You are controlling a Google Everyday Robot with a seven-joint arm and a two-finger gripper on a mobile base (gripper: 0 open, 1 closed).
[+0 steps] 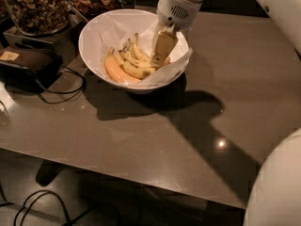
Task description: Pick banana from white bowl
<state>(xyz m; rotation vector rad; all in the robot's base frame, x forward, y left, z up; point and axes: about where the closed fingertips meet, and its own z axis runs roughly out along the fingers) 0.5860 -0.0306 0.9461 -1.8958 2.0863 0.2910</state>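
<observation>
- Banana (133, 69), the long speckled one, lay in the white bowl (87, 55), stretched along the bowl's near-left side on the paper lining (117, 27).
- A smoother orange-tinted banana (115, 73) sat just beside it toward the bowl's wall, and shorter yellow bananas (136, 54) were bunched behind it.
- The white bowl stood on the bench (188, 140) toward the far edge, left of the middle.
- The pincer (162, 48) was down inside the bowl on its right side, its tip right at the bananas; whether it was open or closed, or had hold of anything, I couldn't tell.
- The white arm (181, 4) came in from the right, its wrist above the bowl's right side.
- Two glass jars of nuts (35, 6) stood by the far-left corner, behind the bowl.
- A black box (28, 62) with a dark cable (66, 86) sat left of the bowl.
- A broad shadow (197, 112) ran from under the bowl toward the bench's near-right corner.
</observation>
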